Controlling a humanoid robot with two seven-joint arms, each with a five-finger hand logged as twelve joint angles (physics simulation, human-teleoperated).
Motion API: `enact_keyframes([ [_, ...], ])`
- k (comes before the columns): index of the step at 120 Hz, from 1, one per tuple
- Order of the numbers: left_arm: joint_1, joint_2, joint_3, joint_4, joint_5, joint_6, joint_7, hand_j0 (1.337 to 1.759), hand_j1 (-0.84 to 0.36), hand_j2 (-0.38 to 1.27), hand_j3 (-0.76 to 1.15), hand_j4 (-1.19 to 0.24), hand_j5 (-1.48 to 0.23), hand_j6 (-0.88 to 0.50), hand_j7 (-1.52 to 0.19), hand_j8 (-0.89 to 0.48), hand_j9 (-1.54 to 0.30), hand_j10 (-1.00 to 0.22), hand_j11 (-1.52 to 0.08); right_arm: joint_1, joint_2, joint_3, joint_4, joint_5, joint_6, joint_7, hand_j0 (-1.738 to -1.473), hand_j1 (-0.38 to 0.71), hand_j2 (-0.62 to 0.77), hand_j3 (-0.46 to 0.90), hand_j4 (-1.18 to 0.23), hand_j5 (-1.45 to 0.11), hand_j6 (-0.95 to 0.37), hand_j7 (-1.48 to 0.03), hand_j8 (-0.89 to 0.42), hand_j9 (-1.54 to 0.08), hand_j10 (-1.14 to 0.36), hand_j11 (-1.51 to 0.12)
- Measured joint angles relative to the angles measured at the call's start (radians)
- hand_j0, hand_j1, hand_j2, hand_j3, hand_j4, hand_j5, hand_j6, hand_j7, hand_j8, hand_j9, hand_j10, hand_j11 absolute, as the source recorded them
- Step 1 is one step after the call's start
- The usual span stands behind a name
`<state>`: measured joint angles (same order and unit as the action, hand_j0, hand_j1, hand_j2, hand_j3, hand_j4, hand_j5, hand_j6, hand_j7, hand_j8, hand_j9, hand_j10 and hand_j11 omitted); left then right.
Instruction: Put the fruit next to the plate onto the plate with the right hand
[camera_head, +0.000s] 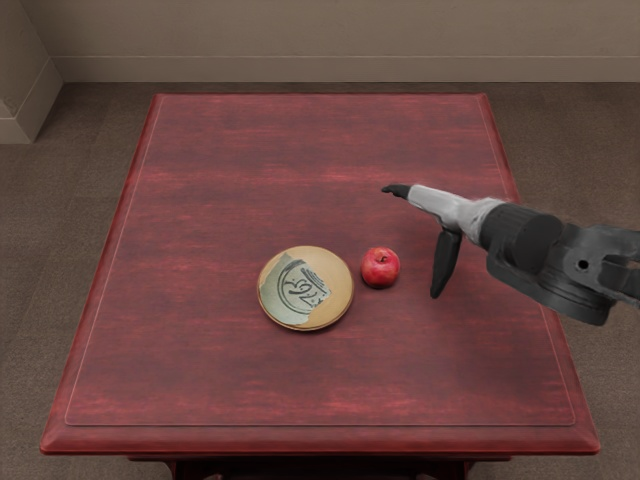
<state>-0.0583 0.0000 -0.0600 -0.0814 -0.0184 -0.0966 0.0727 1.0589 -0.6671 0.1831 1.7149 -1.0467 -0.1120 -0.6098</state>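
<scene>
Starting at the fingers (445, 262), we see them spread wide and holding nothing. One dark digit points down toward the desk (250, 160), and another reaches out toward the upper left with its dark tip clear of everything. We cannot tell whether the downward tip touches the wood. They belong to the right hand (452, 212), the one hand we count in view. It hovers over the right part of the desk on a grey and black forearm (540, 250) that enters from the right edge.

Just left of the downward digit, with a small gap between them, sits one apple (380, 267). It is red and rests upright on the desk. We count a single fruit.

Left of the apple lies one plate (335, 275), round and tan-rimmed, with a pale patterned centre. Apple and plate sit close side by side, not quite touching, and the apple is outside the rim.

Both lie near the middle of the one desk, a reddish wooden top standing on a brown floor (60, 200).
</scene>
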Motion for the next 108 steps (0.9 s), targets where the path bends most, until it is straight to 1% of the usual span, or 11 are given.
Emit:
enact_keyframes([
  [9, 0.0, 0.0, 0.0, 0.0, 0.0, 0.0, 0.0, 1.658, 0.07, 0.05, 0.0, -0.23, -0.3, -0.23, -0.3, -0.23, -0.3, -0.23, -0.3, 0.011, 0.023, -0.014, -0.001, -0.012, 0.028, -0.001, -1.658, -0.3, -0.01, 0.0, -0.04, -0.05, -0.04, -0.05, -0.04, -0.05, -0.04, -0.05],
  [26, 0.0, 0.0, 0.0, 0.0, 0.0, 0.0, 0.0, 1.658, 0.07, 0.05, 0.0, -0.23, -0.3, -0.23, -0.3, -0.23, -0.3, -0.23, -0.3, 0.086, 0.088, -0.076, -0.012, -0.021, 0.043, -0.001, -1.658, -0.3, -0.01, 0.0, -0.04, -0.05, -0.04, -0.05, -0.04, -0.05, -0.04, -0.05],
  [42, 0.0, 0.0, 0.0, 0.0, 0.0, 0.0, 0.0, 1.658, 0.07, 0.05, 0.0, -0.23, -0.3, -0.23, -0.3, -0.23, -0.3, -0.23, -0.3, 0.115, 0.112, -0.104, -0.023, -0.023, 0.052, -0.001, -1.658, -0.3, -0.01, 0.0, -0.04, -0.05, -0.04, -0.05, -0.04, -0.05, -0.04, -0.05],
  [50, 0.0, 0.0, 0.0, 0.0, 0.0, 0.0, 0.0, 1.658, 0.07, 0.05, 0.0, -0.23, -0.3, -0.23, -0.3, -0.23, -0.3, -0.23, -0.3, 0.119, 0.116, -0.112, -0.03, -0.024, 0.053, -0.001, -1.658, -0.3, -0.01, 0.0, -0.04, -0.05, -0.04, -0.05, -0.04, -0.05, -0.04, -0.05],
  [65, 0.0, 0.0, 0.0, 0.0, 0.0, 0.0, 0.0, 1.658, 0.07, 0.05, 0.0, -0.23, -0.3, -0.23, -0.3, -0.23, -0.3, -0.23, -0.3, 0.116, 0.135, -0.12, -0.069, -0.018, 0.049, -0.001, -1.658, -0.3, -0.01, 0.0, -0.04, -0.05, -0.04, -0.05, -0.04, -0.05, -0.04, -0.05],
  [76, 0.0, 0.0, 0.0, 0.0, 0.0, 0.0, 0.0, 1.658, 0.07, 0.05, 0.0, -0.23, -0.3, -0.23, -0.3, -0.23, -0.3, -0.23, -0.3, 0.11, 0.153, -0.13, -0.088, -0.061, 0.023, -0.001, -1.658, -0.3, -0.01, 0.0, -0.04, -0.06, -0.05, -0.05, -0.05, -0.06, -0.04, -0.06],
  [90, 0.0, 0.0, 0.0, 0.0, 0.0, 0.0, 0.0, 1.658, 0.07, 0.05, 0.0, -0.23, -0.3, -0.23, -0.3, -0.23, -0.3, -0.23, -0.3, 0.1, 0.172, -0.152, -0.096, -0.123, -0.009, -0.001, -1.658, -0.3, -0.01, 0.0, -0.05, -0.06, -0.05, -0.06, -0.05, -0.06, -0.04, -0.06],
  [108, 0.0, 0.0, 0.0, 0.0, 0.0, 0.0, 0.0, 1.658, 0.07, 0.05, 0.0, -0.23, -0.3, -0.23, -0.3, -0.23, -0.3, -0.23, -0.3, 0.09, 0.192, -0.163, -0.095, -0.142, -0.023, -0.001, -1.658, -0.3, -0.01, 0.0, -0.05, -0.06, -0.05, -0.06, -0.05, -0.06, -0.05, -0.06],
])
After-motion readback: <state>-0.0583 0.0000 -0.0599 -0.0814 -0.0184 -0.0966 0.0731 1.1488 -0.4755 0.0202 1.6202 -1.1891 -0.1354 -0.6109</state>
